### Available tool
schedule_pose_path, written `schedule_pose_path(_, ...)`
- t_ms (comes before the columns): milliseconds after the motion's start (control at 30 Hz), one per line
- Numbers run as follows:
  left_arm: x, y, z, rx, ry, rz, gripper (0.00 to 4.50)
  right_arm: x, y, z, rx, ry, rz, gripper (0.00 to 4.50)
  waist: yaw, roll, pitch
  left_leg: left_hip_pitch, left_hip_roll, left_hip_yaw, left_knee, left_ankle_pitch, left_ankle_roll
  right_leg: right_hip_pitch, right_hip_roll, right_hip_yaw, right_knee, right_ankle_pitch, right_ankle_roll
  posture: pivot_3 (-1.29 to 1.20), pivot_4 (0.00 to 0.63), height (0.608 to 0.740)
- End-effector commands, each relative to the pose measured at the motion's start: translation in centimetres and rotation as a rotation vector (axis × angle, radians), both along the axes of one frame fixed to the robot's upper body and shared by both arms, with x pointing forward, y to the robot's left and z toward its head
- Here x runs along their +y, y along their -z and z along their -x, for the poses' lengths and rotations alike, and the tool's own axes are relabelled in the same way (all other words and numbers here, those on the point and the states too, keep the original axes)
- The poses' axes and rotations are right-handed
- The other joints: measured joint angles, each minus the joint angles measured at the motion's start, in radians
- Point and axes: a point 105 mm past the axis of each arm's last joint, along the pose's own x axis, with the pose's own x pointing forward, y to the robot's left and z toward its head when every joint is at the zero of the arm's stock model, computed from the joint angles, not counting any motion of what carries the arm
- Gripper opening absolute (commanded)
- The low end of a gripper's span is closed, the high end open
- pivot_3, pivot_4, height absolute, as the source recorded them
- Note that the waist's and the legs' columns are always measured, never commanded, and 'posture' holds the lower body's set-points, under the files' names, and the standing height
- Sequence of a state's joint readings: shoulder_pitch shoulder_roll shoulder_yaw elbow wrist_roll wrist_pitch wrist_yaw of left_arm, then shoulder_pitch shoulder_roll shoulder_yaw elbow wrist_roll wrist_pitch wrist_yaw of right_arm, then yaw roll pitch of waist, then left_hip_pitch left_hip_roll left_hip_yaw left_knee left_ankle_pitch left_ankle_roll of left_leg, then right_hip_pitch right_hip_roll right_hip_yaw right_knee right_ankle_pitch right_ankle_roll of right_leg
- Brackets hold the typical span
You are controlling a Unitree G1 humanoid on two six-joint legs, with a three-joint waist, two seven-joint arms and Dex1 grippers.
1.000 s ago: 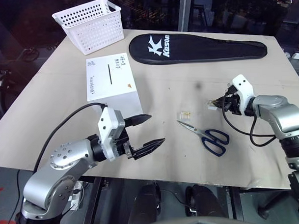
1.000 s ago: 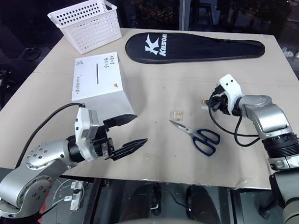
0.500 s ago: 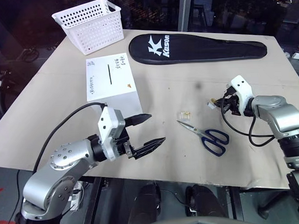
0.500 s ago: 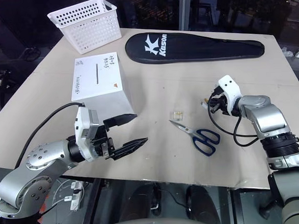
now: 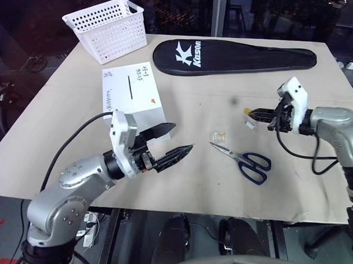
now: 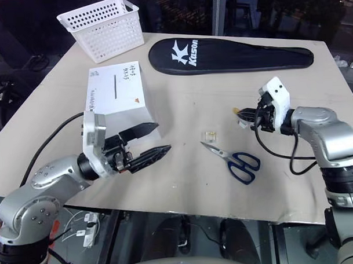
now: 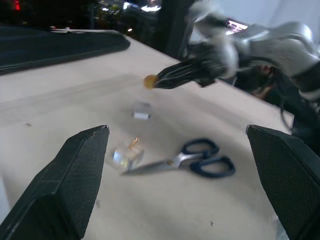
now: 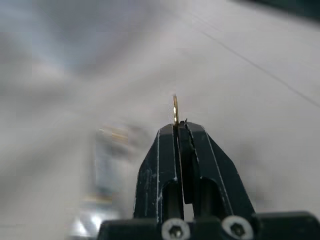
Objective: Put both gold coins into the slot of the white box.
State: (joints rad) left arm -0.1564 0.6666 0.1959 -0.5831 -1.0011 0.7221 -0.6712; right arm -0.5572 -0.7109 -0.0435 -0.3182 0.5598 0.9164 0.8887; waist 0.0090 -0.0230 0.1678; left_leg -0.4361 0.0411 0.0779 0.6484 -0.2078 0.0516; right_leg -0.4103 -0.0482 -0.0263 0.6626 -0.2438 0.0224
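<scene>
Gold coin is seen pinched in the closed right gripper, raised over the table; white box with slot lies far left. Left gripper, wide open and empty, is nearer the box.

Left wrist view: second coin rests beside scissors.

Right wrist view: coin held edge-on.

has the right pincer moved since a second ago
Yes. The right pincer, shut on a gold coin, has lifted off the table, away from the small clear square it was touching.
</scene>
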Motion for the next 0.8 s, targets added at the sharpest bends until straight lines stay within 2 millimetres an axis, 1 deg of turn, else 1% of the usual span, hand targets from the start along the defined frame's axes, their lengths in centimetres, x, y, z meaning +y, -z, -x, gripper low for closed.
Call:
schedule_pose_path(33, -0.6, -1.1, -0.1, -0.013, 0.044, 0.029, 3.35, 3.1, -2.4, 3.7, -0.045, -0.178, -0.037, 0.0, -0.004, 0.0, 0.0, 0.001, 0.0, 0.0, 0.0, 0.0, 0.0, 0.0, 0.0, 0.0, 0.0, 0.0, 0.0, 0.0, 0.15, 0.74)
schedule_pose_path(200, -1.6, -1.6, 0.1, -0.001, 0.139, 0.039, 3.35, 5.8, -3.3, 5.6, -0.055, -0.269, -0.071, 0.0, -0.004, 0.0, 0.0, 0.001, 0.0, 0.0, 0.0, 0.0, 0.0, 0.001, 0.0, 0.0, 0.0, 0.0, 0.0, 0.0, 0.15, 0.74)
schedule_pose_path(400, -2.0, -1.7, 0.3, 0.007, 0.199, 0.033, 3.35, 6.8, -3.4, 6.1, -0.053, -0.312, -0.076, 0.0, 0.002, 0.0, 0.0, 0.001, -0.001, 0.0, 0.0, 0.0, 0.0, 0.001, 0.0, 0.0, 0.0, 0.0, 0.0, 0.0, 0.15, 0.74)
schedule_pose_path(433, -2.0, -1.8, 0.3, 0.009, 0.202, 0.036, 3.08, 6.9, -3.4, 6.2, -0.053, -0.318, -0.075, 0.0, 0.002, 0.0, 0.0, 0.001, -0.001, 0.0, 0.0, 0.0, 0.0, 0.001, 0.0, 0.0, 0.0, 0.0, 0.0, 0.0, 0.15, 0.74)
schedule_pose_path(500, -2.0, -1.9, 0.2, 0.007, 0.201, 0.036, 2.75, 7.1, -3.4, 6.3, -0.052, -0.327, -0.076, 0.0, 0.002, 0.0, 0.0, 0.001, -0.001, 0.0, 0.0, 0.0, 0.0, 0.001, -0.001, 0.0, 0.0, 0.0, 0.0, 0.0, 0.15, 0.74)
schedule_pose_path(533, -2.1, -1.9, 0.2, 0.002, 0.198, 0.032, 2.3, 7.1, -3.4, 6.4, -0.051, -0.331, -0.077, 0.0, 0.002, 0.0, 0.0, 0.001, -0.001, 0.0, 0.0, 0.0, 0.0, 0.001, 0.0, 0.0, 0.0, 0.0, 0.0, 0.0, 0.15, 0.74)
schedule_pose_path(567, -2.1, -1.9, 0.2, -0.002, 0.193, 0.029, 1.97, 7.2, -3.4, 6.5, -0.051, -0.335, -0.076, 0.0, 0.002, 0.0, 0.0, 0.001, -0.001, 0.0, 0.0, 0.0, 0.0, 0.001, 0.0, 0.0, 0.0, 0.0, 0.0, 0.0, 0.15, 0.74)
schedule_pose_path(800, -2.3, -1.9, 0.6, 0.013, 0.215, 0.037, 1.97, 7.8, -3.3, 6.8, -0.049, -0.371, -0.083, 0.0, 0.002, 0.0, 0.0, 0.001, 0.0, 0.0, 0.0, 0.0, 0.0, 0.001, -0.001, 0.0, 0.0, 0.0, 0.0, 0.0, 0.15, 0.74)
